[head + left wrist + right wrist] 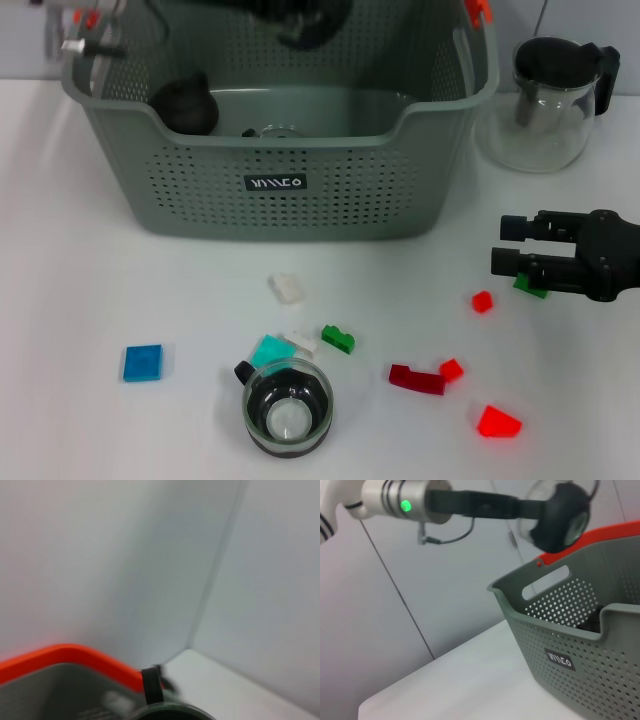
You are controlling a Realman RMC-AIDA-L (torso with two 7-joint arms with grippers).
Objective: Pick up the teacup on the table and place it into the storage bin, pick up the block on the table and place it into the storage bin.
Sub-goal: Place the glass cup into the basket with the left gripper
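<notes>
The storage bin (280, 180) stands at the far middle of the table (70, 300), and the left arm (300, 20) reaches over its far rim; its claw is hidden in the head view, but it is clamped on a glass cup. The left wrist view shows the bin's orange rim (75, 655) and grey side, a wall and a dark object at the bottom of the frame. Inside the bin lie a dark rounded object (185, 105) at the left and something small and glassy (275, 131) near the front wall; what they are is unclear. A glass teacup (288, 405) with a dark base and handle stands upright at the near edge of the table, with a teal block (270, 350), a white piece (300, 342) and a green block (338, 339) just beyond it. A blue square tile (143, 362) lies towards the near left; red blocks (418, 378) are scattered to the near right. The right gripper (510, 247) hovers low at the right edge, fingers parted and holding nothing, near a small red block (482, 301) and close beside a green piece (530, 287). Judging by this, the left arm is busy at the bin while the teacup and blocks await pickup. The next move likely calls for the left claw to release the glass cup it holds into the bin. A glass teapot (550, 105) stands at the far right.
</notes>
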